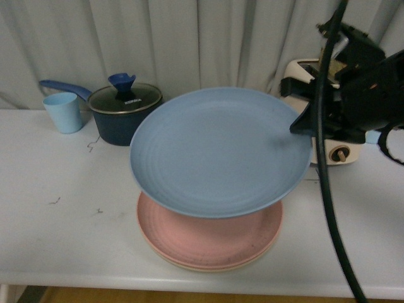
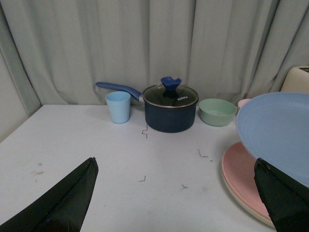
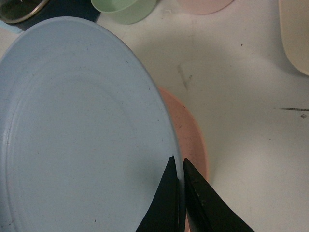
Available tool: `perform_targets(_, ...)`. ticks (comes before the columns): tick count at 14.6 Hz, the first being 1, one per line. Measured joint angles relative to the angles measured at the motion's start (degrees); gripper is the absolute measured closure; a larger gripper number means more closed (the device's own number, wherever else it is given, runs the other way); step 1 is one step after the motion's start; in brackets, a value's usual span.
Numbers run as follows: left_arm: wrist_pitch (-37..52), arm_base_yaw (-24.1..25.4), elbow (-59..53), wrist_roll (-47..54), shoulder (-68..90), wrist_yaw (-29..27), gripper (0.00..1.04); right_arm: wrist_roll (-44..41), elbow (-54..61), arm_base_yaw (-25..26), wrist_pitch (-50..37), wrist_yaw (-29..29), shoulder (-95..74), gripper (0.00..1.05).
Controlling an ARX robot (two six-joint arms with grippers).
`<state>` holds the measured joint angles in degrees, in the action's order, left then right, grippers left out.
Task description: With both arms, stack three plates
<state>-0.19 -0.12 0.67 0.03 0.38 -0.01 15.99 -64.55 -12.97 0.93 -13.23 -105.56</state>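
From the front, the right claw pinches the rim of the light blue plate on the side toward the table's right edge. It holds the plate tilted in the air over the pink plate. The pink one lies flat on the beige plate near the front edge of the white table. All three are round, shallow and matte, with faint rings.

In the left wrist view, the left claw hangs with its black fingers spread wide and empty, beside the stack. A dark glass-lidded pot stands along the back edge.

In the right wrist view, two black fingers are pressed together on the blue rim.
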Motion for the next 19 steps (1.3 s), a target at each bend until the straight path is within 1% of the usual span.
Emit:
perform_targets(3,0.0,0.0,0.0,0.0,0.0,0.02,0.07,1.22,-1.31,-2.16,-0.63,2.29,-3.23,1.02)
perform_targets(6,-0.02,0.0,0.0,0.0,0.0,0.02,0.07,1.64,-1.73,-3.15,-0.76,2.95,-5.07,1.02)
perform_targets(18,0.0,0.0,0.0,0.0,0.0,0.02,0.07,3.13,1.03,-1.86,-2.73,4.37,-10.08,1.02)
perform_targets(19,0.0,0.0,0.0,0.02,0.0,0.02,0.07,3.56,1.07,-1.81,-2.71,4.66,-10.62,1.0)
